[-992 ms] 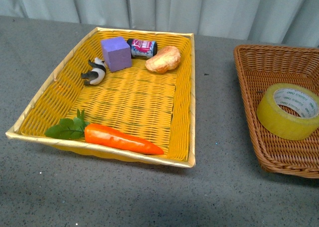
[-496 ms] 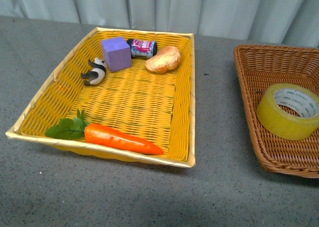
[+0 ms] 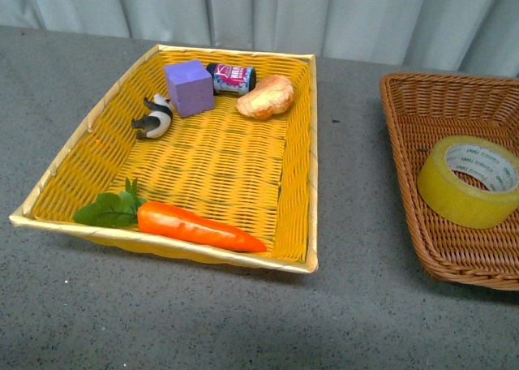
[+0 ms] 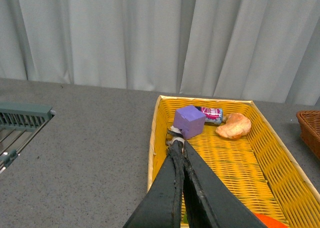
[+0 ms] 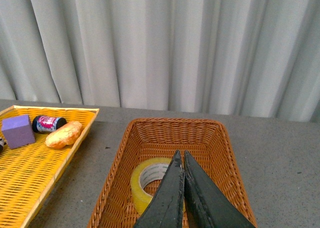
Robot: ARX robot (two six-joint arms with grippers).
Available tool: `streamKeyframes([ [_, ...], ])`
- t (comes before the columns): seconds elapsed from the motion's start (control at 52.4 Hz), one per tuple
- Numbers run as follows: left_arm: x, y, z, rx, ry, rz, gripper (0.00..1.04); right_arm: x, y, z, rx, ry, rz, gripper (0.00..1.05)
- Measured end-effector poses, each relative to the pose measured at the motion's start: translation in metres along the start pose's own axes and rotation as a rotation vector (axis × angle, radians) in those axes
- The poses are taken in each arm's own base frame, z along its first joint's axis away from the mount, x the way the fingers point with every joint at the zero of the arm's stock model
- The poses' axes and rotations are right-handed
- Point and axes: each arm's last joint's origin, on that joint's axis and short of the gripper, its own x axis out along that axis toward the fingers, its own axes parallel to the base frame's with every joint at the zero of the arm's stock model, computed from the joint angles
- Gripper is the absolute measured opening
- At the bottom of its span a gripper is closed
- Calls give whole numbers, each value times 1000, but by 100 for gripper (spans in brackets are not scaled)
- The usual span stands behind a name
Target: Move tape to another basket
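Observation:
The yellow tape (image 3: 469, 181) lies flat inside the brown wicker basket (image 3: 405, 126) at the right edge of the front view. No arm shows in that view. In the right wrist view my right gripper (image 5: 180, 153) is shut and empty, raised above the tape (image 5: 146, 181), which lies in the basket (image 5: 172, 129). My left gripper (image 4: 179, 144) is shut and empty in the left wrist view, pointing level toward the yellow basket (image 4: 156, 123).
The yellow basket (image 3: 312, 126) holds a purple cube (image 3: 189, 87), a small can (image 3: 233, 78), a bread roll (image 3: 266, 96), a panda figure (image 3: 153, 117) and a carrot (image 3: 199, 226). A metal rack (image 4: 22, 117) stands far left of it. Grey curtains hang behind the table.

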Motion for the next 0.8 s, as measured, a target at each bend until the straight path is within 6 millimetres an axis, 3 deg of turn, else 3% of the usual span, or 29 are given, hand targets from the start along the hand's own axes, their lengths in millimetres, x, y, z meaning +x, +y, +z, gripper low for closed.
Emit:
streamKeyframes([
  [0.115,-3,0,-1,0,2,0,4,-10,0,-4,0,20,1,1],
  [0.42,-13,0,-3,0,9,-1,4,-11,0,-3,0,7,1,1],
  [0.515,-13,0,-3,0,9,-1,21,-11,0,-3,-1,6,1,14],
  [0.573,-13,0,-3,0,9,-1,37,-11,0,-3,-1,6,1,28],
  [0.802,-13,0,-3,0,9,-1,80,-11,0,-3,-1,6,1,73],
])
